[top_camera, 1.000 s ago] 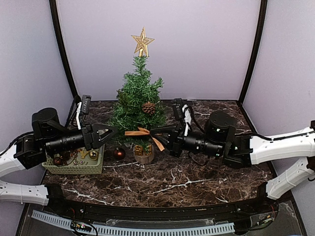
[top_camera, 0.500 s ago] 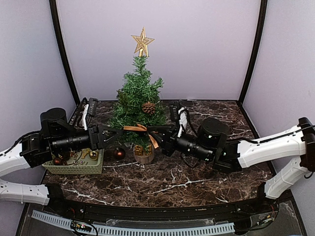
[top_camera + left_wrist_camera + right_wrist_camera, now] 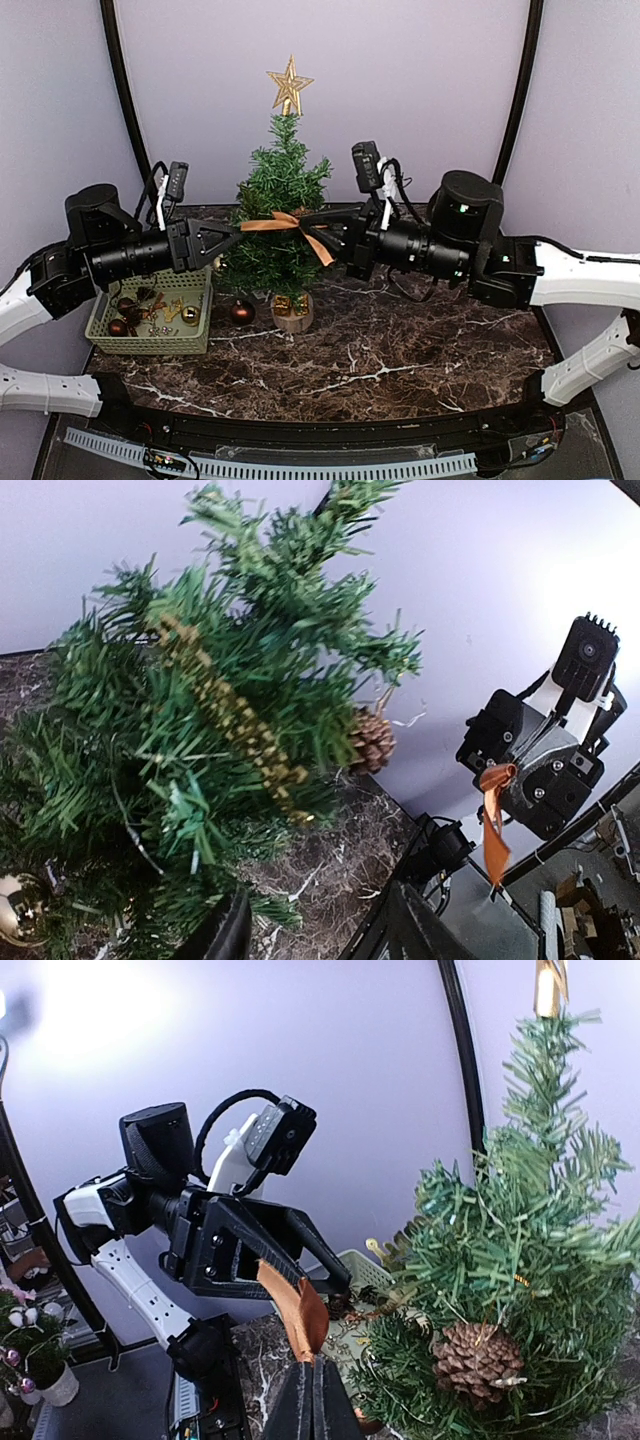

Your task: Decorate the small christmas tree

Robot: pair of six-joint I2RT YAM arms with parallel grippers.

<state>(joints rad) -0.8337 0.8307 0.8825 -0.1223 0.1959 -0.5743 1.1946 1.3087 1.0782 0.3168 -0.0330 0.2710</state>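
**Item 1: small christmas tree**. Dark-green bristly fir, upright on a pale round stump. It stands behind the gap between the two grippers, to the side of the right fingertips. Already fitted:
- gold star on the tip, well above both grippers
- pine cone in the mid branches, just beyond the right gripper's tips and to their side
- gold bead strand along a branch, ahead of the left gripper

**Item 2: right gripper**. Its jaws are pressed together and pinch a copper-orange ribbon. The ribbon sticks out sideways and hangs down from the fingertips, level with the tree's middle branches.

**Item 3: left gripper**. Its jaws stand apart with nothing between them. The tips are at the outer foliage, facing the right gripper across the front of the tree. It has no hold on the ribbon, which hangs from the opposite gripper alone.

**Item 4: green basket**. Sits below and behind the left gripper, under that arm's wrist, and holds small ornaments.

**Item 5: dark brown bauble**. Lies on the marble-pattern table, below the left gripper's tips and just beside the stump.
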